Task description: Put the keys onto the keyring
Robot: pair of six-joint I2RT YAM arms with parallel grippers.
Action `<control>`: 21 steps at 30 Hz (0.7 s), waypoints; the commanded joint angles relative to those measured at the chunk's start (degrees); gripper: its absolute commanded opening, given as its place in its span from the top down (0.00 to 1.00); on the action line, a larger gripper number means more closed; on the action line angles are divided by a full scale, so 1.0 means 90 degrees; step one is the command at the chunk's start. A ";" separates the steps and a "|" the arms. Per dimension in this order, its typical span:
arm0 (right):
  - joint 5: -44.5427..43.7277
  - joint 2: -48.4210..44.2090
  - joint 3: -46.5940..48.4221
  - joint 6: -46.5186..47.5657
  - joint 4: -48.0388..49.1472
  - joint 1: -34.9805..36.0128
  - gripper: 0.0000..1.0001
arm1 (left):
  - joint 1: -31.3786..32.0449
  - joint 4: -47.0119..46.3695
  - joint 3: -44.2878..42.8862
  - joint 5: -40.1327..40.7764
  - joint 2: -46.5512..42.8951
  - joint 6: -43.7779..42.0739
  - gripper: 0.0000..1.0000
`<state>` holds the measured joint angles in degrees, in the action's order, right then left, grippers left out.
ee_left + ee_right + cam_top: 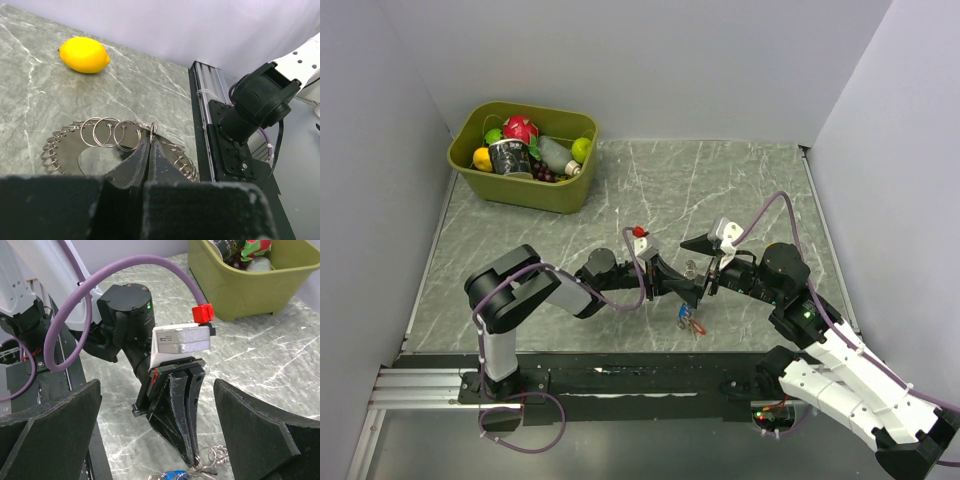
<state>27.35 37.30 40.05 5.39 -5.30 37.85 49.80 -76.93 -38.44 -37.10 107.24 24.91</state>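
The keyring (153,129) is seen pinched at the very tip of the left tool (151,142), whose jaws are pressed together on its thin wire. Further linked rings (105,132) trail from it over the desk (40,90). The keys (172,474), of which a blue and a red head can be made out, are found just below that tip, towards the near edge of the desk. Whether they lie loose or already hang from the rings cannot be told. The right tool (157,390) is held with its jaws spread wide on either side of the left one, and nothing is gripped by it. The keys are judged to be very light, stiff and flat, so they would be skidded easily across the smooth top and could be flicked away by a glancing touch. A hold is probably best taken across the flat faces of a plastic head, where more friction is expected than on bare metal, with whatever eye the key has left free for the wire. The ring itself is judged springy and slippery, so a firm pinch is called for.
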 commanded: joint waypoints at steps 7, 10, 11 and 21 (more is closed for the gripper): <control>-0.0002 -0.0004 -0.0007 -0.0062 0.0120 -0.0006 0.00 | 0.0014 -0.1512 0.0686 0.0177 -0.0421 -0.0638 0.99; 0.0056 0.0026 -0.0017 -0.0071 0.0130 -0.0006 0.00 | 0.0023 -0.1229 0.0891 0.0236 -0.0616 -0.0785 0.99; 0.0066 0.0026 -0.0017 -0.0071 0.0130 0.0004 0.00 | 0.0023 -0.1160 0.0979 0.0265 -0.0656 -0.0862 0.99; 0.0164 0.0045 -0.0036 -0.0110 0.0149 -0.0006 0.00 | 0.0023 -0.0457 0.1438 0.0900 -0.1115 -0.1234 0.99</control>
<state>28.14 37.58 40.05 4.95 -5.30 37.85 49.80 -77.82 -26.55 -31.70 99.02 16.53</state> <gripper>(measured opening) 0.994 0.029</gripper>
